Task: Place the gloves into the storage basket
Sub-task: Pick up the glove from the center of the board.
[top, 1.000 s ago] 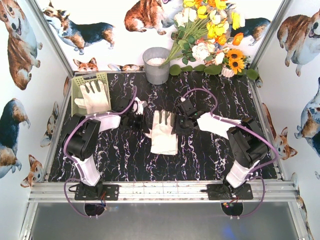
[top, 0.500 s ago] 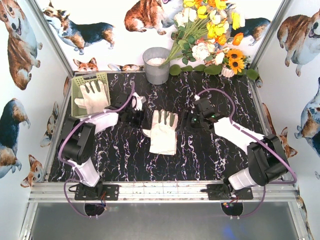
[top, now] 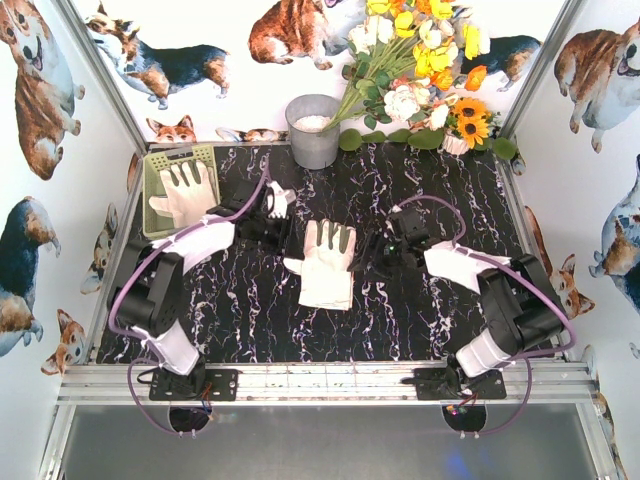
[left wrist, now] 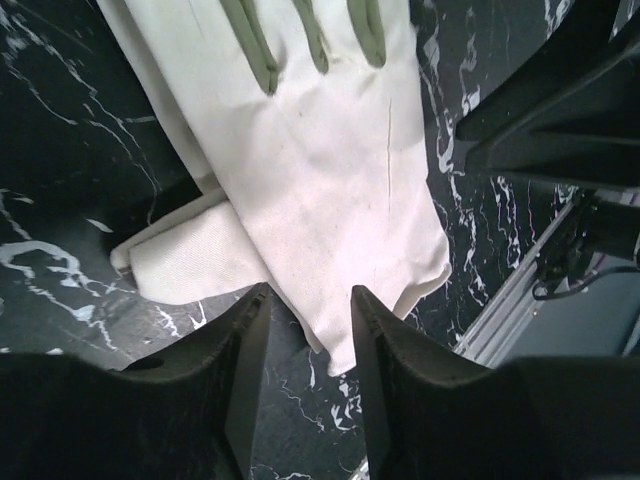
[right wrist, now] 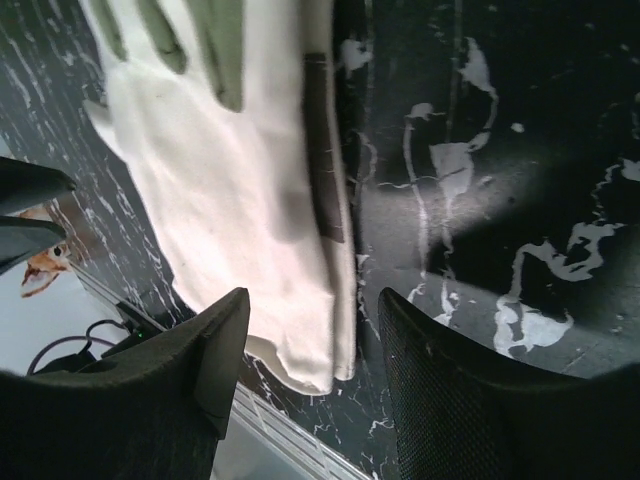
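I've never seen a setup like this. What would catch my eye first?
White gloves lie piled mid-table, between the open left claw and right claw. Another glove lies in the pale green basket at the far left corner. Bright flowers crowd the far right, and corgi pictures cover the walls.

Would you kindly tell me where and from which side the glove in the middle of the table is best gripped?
The glove lies flat, fingers pointing away, thumb sticking out left. I would pinch its straight right edge near the cuff, coming down from the right, where the right tool hangs open; a flat glove offers only its edge.
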You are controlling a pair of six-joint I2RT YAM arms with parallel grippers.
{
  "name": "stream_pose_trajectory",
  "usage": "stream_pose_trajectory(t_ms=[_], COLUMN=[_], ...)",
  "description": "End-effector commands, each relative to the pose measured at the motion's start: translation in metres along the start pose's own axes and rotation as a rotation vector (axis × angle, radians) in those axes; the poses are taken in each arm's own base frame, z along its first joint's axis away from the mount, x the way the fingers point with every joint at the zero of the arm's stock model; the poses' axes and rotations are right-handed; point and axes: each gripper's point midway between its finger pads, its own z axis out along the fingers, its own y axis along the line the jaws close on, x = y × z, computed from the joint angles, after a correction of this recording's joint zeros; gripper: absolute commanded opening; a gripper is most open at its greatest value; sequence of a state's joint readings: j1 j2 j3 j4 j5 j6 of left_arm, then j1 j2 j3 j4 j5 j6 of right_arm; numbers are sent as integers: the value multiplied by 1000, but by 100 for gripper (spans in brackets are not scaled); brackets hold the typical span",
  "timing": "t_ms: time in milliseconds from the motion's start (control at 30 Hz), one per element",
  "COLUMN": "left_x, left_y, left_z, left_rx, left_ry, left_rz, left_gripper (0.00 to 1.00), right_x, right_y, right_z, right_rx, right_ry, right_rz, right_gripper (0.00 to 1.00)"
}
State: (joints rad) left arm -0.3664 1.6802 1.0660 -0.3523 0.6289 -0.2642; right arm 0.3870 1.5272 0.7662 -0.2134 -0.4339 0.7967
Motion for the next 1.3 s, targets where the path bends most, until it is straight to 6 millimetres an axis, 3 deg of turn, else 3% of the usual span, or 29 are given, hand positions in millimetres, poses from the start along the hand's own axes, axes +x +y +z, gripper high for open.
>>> stream_pose_trajectory(t_ms=[0, 233, 367, 667, 867, 967, 1167, 1267], left_x=[16, 24, 26, 50, 48, 49, 33, 16], left_y=[2, 15, 23, 38, 38, 39, 33, 30], left_z=[14, 38, 48, 52, 52, 53, 41, 24], left_rx=[31, 47, 39, 2, -1, -3, -27, -46], left_ry=[87, 118, 128, 173, 175, 174, 134, 70], left_rz=[-37, -85, -95, -121, -114, -118, -100, -105], left_gripper=[31, 31, 26, 19, 18, 18, 24, 33], right_x=[-17, -17, -15, -5, -2, -2, -7, -13], right_y=[11, 2, -4, 0, 12, 17, 34, 47], right_z=[7, 25, 35, 48, 50, 50, 39, 27], right_rx=[-74, -65, -60, -128, -178, -191, -235, -262], right_ry=[-62, -29, -15, 28, 59, 64, 54, 29], right_rz=[28, 37, 42, 57, 31, 20, -5, -26], right_gripper=[56, 56, 56, 56, 53, 44, 0, 0])
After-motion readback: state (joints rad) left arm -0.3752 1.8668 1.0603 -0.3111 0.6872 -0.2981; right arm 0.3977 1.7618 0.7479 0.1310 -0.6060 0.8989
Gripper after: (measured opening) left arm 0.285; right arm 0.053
